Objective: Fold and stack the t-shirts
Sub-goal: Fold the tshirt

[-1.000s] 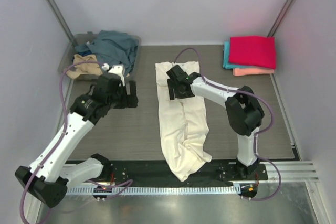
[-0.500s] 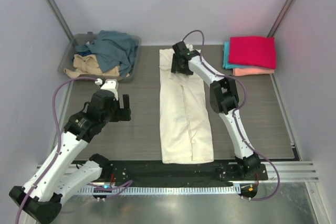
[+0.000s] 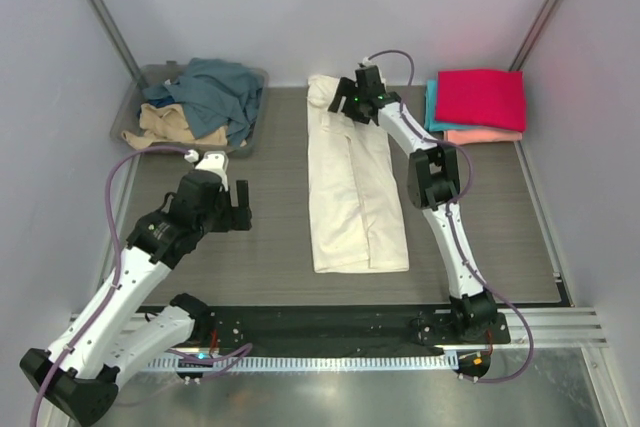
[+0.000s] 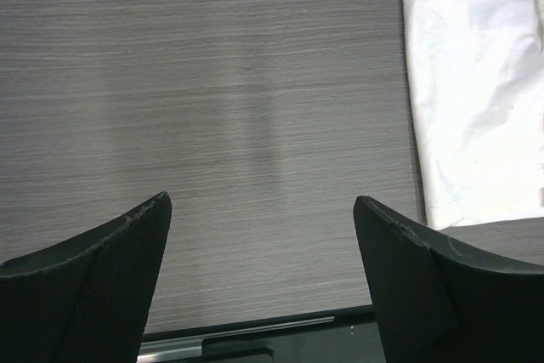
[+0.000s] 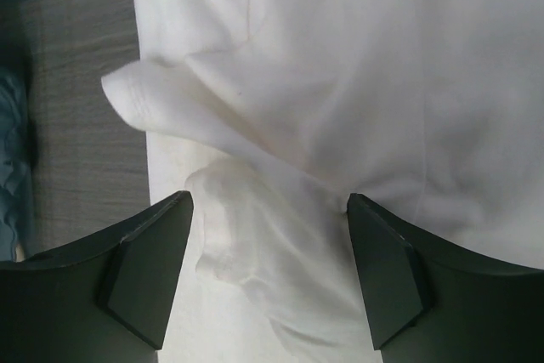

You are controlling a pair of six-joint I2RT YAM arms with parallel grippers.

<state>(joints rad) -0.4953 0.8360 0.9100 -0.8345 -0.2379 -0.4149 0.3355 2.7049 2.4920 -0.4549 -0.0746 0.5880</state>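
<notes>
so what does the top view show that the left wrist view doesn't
Only the top view: the bin of loose shirts, the folded stack at far right, and the right gripper over the cream shirt's far end. Only the left wrist view: the left gripper's fingers up close, spread with nothing between. Both: an edge of the cream shirt on the grey table.

Long shirt (image 3: 355,197) at table (image 3: 270,247) centre; bin (image 3: 150,71) of perhaps two heaped shirts (image 3: 212,92) far left; folded stack (image 3: 480,102) far right.
</notes>
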